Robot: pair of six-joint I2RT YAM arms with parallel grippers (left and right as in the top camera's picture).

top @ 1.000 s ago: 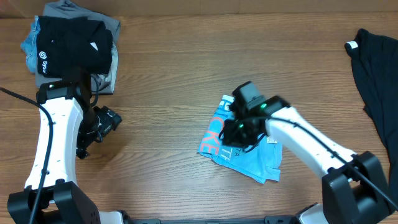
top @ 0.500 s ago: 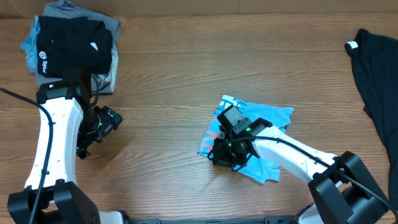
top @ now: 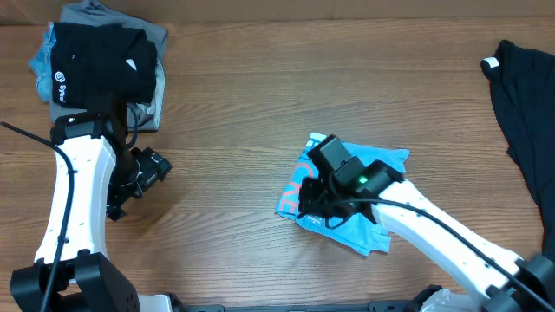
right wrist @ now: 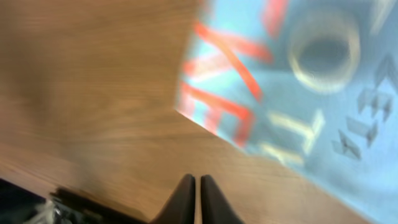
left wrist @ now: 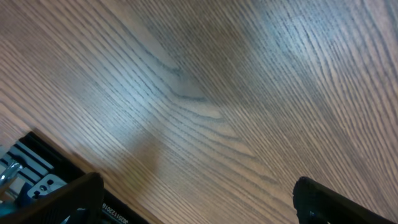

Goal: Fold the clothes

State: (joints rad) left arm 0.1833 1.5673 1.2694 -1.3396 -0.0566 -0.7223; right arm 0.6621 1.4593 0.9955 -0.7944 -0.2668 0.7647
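Shut tight, the right gripper (top: pixel 317 196)! From its own wrist camera the right gripper (right wrist: pixel 193 183) shows both fingers pressed flat together, nothing between them. It's raised above the table at the left edge of the light blue T-shirt (top: pixel 388 165). In the wrist view the tips sit over the bare wood of the table (top: pixel 243 104), and the T-shirt (right wrist: pixel 305 106) begins just ahead of them, spreading up and to the right. That view is blurred, but the tips are clear of the wood. Coral-red lettering (top: pixel 291 196) runs along the cloth right beside the fingers, with white letters (right wrist: pixel 292 134) just past it. From overhead the shirt lies in a rumpled bundle, most of it behind the gripper and partly under the arm.

Over to the left gripper (top: pixel 115 206). In its wrist view the left gripper (left wrist: pixel 198 186) has jaws wide, one finger at each bottom corner and wood grain and the edge of a black printed item between them. It's holding nothing, well apart from the shirt on the other side of the table. Beyond it, toward the far left corner, sits a stack of folded clothes (top: pixel 102 65), black piece with a white logo on top, grey and blue showing underneath.

Well away from the right gripper, at the table's right edge, the black garment (top: pixel 527 104) lies loose, its white tag (top: pixel 492 63) at the upper corner.
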